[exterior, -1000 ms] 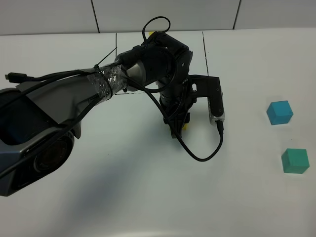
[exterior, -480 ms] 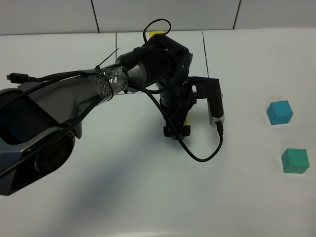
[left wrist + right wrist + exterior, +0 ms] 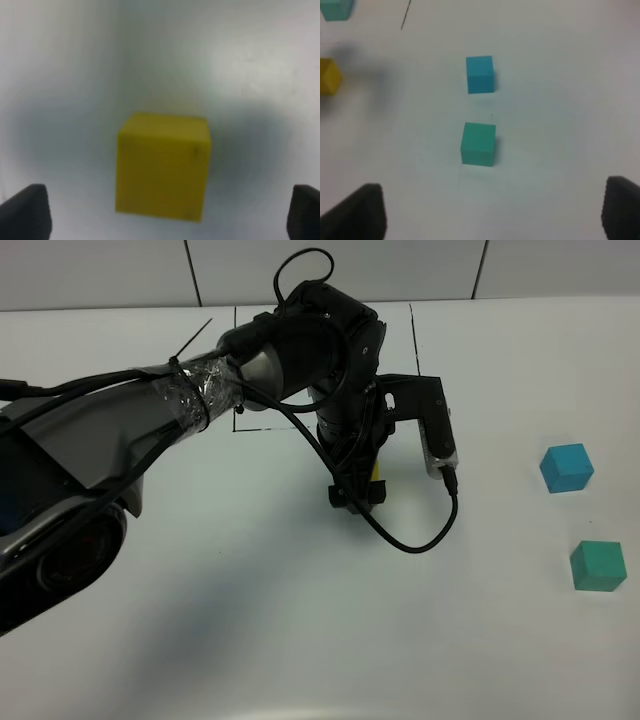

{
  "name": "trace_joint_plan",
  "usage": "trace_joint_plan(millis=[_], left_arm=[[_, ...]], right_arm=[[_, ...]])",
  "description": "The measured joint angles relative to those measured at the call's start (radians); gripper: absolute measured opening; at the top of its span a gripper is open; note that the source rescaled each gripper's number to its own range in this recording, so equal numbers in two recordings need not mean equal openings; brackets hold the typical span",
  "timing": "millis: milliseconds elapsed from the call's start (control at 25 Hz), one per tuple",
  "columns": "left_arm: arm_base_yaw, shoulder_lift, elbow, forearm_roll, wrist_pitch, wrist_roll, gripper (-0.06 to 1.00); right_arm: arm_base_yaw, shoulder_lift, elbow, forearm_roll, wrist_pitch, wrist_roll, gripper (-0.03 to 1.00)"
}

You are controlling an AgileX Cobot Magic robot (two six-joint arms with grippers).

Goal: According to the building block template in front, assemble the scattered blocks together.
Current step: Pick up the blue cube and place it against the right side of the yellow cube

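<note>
The yellow cube [image 3: 162, 165] rests on the white table, centred between the spread fingertips [image 3: 25, 212] of my left gripper [image 3: 165, 216], which is open and not touching it. In the high view the left gripper [image 3: 357, 497] points down at mid-table and only a sliver of the yellow cube [image 3: 377, 476] shows beside it. The blue cube [image 3: 567, 467] and the teal-green cube [image 3: 598, 565] sit apart at the right; both show in the right wrist view, blue [image 3: 480, 74] and teal-green [image 3: 478, 144]. My right gripper [image 3: 490, 210] is open and empty above them. The template is hidden behind the left arm.
Thin black lines [image 3: 412, 340] mark a rectangle on the table at the back centre. A black cable [image 3: 420, 540] loops off the left wrist just above the table. A small teal shape [image 3: 335, 7] shows at the edge of the right wrist view.
The left arm has shifted slightly toward the back and now covers the yellow bit seen at the far edge earlier. The gripper stays over the yellow cube. The blue and teal-green cubes have not moved.
</note>
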Motion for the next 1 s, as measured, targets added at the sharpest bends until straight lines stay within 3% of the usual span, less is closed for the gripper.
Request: trace_joint_plan(millis=[240,520,1000], left_arm=[[0.000,-0.063,0.000,0.000,0.035,-0.119,0.98],[0.024,-0.148,0.000,0.092,0.077,-0.310,0.98],[0.269,-0.335,0.077,0.085,0.184,-0.425,0.95]], right_arm=[[0.000,0.000,0.000,0.000,0.000,0.000,0.81],[0.000,0.000,0.000,0.000,0.000,-0.001,0.81],[0.000,0.000,0.000,0.000,0.000,0.000,0.81]])
